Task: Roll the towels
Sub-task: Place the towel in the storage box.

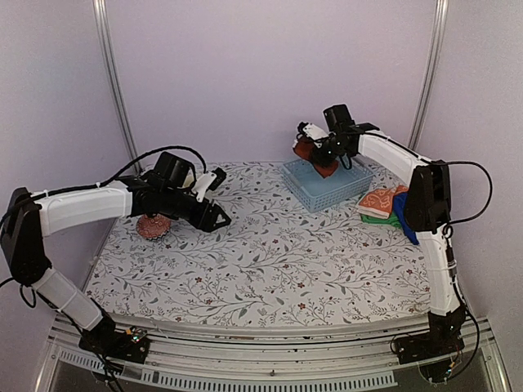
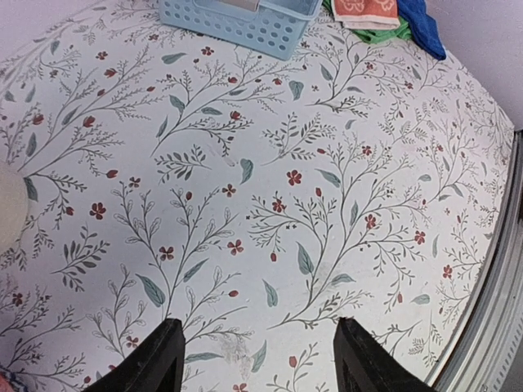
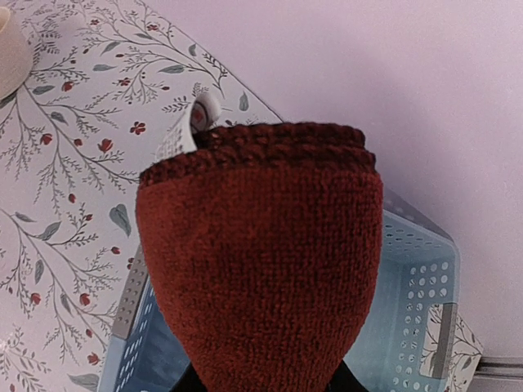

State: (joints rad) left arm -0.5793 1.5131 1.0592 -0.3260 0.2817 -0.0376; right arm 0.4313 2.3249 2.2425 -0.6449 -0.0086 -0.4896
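Right gripper (image 1: 321, 155): fingers mostly hidden behind the rust-brown towel (image 3: 261, 261) it clamps, folded, over the pale blue basket (image 1: 343, 189). The basket's inside is largely blocked. Reddish roll (image 1: 153, 226) half under the left arm, unclear. Left gripper (image 2: 257, 359) fingers apart, nothing between, above the floral table (image 2: 270, 204). Orange patterned towel (image 1: 377, 198), green towel (image 1: 376, 217) and blue towel (image 1: 406, 224) are stacked just right of the basket.
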